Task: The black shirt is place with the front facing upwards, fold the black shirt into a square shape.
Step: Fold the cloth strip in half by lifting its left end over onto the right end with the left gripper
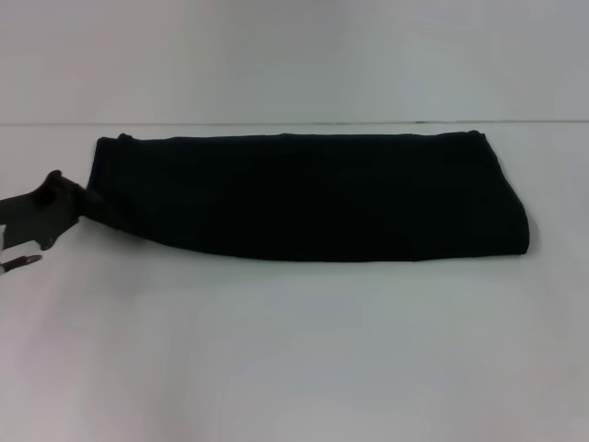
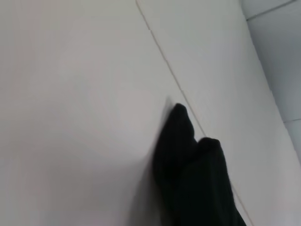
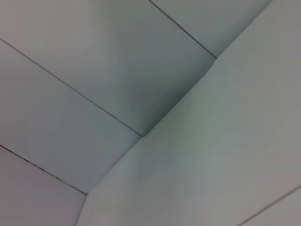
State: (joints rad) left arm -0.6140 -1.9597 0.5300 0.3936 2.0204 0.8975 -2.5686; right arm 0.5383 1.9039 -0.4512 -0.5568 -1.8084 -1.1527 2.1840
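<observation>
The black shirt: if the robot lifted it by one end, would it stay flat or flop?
Probably flop: the black shirt is soft cloth, folded into a long band with rounded edges. Its end at the left gripper already bunches. It likely slides easily on the smooth table.

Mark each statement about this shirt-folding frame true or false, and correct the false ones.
1. The black shirt lies folded into a long band across the table. True.
2. The left hand is at the shirt's left end. True.
3. The right hand is pinching the shirt's right end. False: no right hand shows in the head view.
4. The "FREE!" lettering faces up. False: only plain black cloth shows.
5. The shirt is already square. False: it is far wider than deep.
</observation>
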